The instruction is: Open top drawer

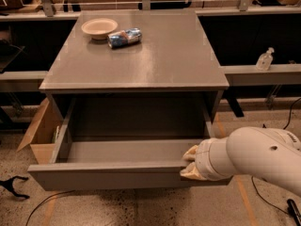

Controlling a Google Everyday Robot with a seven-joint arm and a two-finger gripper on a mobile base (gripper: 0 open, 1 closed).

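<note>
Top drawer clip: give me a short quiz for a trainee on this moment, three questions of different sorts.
1. True or false: the top drawer is shut flush with the cabinet.
2. Where is the pincer? A: up at the back shelf. B: at the right end of the drawer's front panel. C: down at the floor, left of the cabinet.
3. Fill in: on the cabinet top, a blue-and-white ____ lies on its side just right of the pale bowl.

Key
1. False: it is pulled well out.
2. B.
3. can.
</note>
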